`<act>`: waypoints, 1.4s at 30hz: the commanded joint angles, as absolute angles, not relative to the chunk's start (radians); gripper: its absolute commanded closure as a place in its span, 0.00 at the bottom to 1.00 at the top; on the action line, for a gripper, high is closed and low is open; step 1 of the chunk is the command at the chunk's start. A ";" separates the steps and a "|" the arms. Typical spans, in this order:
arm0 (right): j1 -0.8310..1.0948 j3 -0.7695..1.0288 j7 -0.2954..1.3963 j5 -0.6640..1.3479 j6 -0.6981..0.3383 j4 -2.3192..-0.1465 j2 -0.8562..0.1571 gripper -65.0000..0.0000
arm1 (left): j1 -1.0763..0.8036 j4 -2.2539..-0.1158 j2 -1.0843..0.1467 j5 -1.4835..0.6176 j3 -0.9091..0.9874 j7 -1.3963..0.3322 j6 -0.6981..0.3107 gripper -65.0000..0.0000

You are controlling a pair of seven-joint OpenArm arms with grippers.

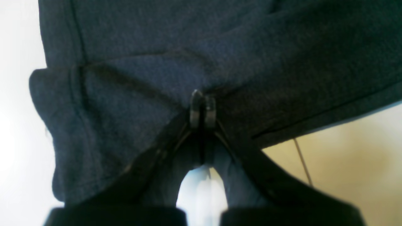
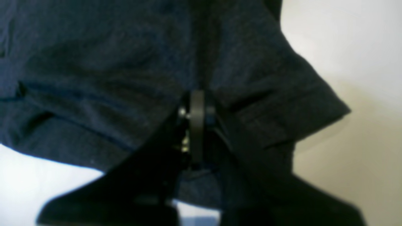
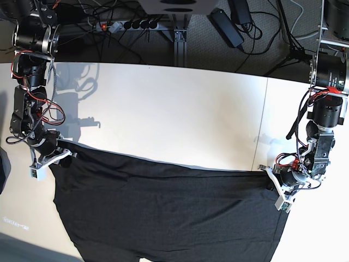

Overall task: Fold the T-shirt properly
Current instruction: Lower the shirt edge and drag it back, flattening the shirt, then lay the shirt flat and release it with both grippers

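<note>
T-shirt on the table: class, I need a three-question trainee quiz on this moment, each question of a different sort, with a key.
1. True or false: both tools are shut on the T-shirt.
2. In the base view, the left tool is on which side? A) right B) left C) centre
3. Fill in: the cloth between the right tool and the left tool runs in a nearly ____ line over the table.

Key: 1 true; 2 A; 3 straight
</note>
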State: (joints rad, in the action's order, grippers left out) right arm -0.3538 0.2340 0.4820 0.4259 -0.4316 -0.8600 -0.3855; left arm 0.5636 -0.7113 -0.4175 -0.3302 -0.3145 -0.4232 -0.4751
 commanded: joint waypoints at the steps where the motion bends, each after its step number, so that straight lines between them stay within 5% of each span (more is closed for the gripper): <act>1: -0.356 0.236 0.524 0.404 -0.484 -0.867 -0.401 1.00 | 0.595 -0.724 -0.429 -0.332 -0.310 -0.424 -0.456 1.00; 14: -0.339 0.237 0.715 0.516 -0.484 -0.890 -0.404 1.00 | 0.460 -0.888 -0.471 -0.340 -0.310 -0.424 -0.457 1.00; 28: 0.002 0.239 0.716 0.535 -0.484 -1.303 -0.404 1.00 | 0.262 -1.122 -0.538 -0.434 -0.283 -0.540 -0.456 1.00; 42: 0.241 0.295 0.716 0.581 -0.484 -1.498 -0.404 1.00 | -0.060 -1.402 -0.538 -0.433 -0.073 -0.548 -0.457 1.00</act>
